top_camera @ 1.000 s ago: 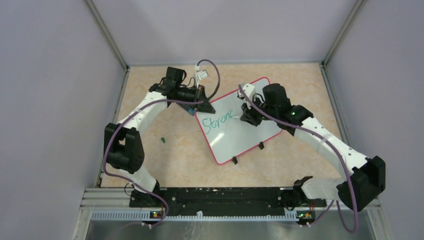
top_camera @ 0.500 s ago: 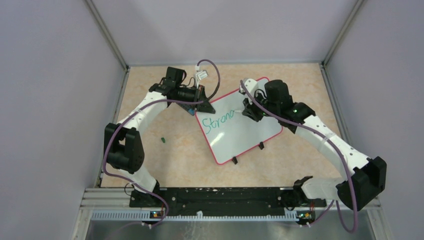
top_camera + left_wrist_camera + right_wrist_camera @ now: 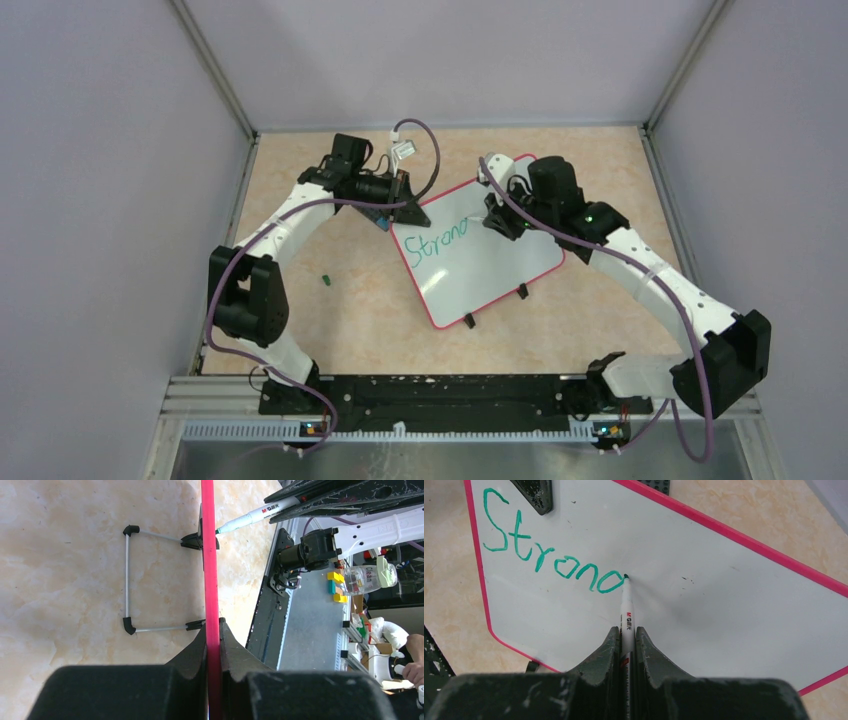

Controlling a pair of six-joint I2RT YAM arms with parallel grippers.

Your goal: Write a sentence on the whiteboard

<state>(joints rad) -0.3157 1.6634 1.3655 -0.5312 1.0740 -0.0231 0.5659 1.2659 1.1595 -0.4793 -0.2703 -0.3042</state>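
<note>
Right tool [image 3: 627, 630] farther along, whiteboard [image 3: 704, 605] beneath

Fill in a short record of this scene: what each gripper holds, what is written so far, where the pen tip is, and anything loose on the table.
left gripper: shut on the pink rim of the whiteboard
right gripper: shut on the marker
writing: green letters, reading roughly "Strono"
marker tip: touching the board at the end of the last letter
support: wire stand with black feet, behind the board
loose item: small green object on the table, left of the board
</note>
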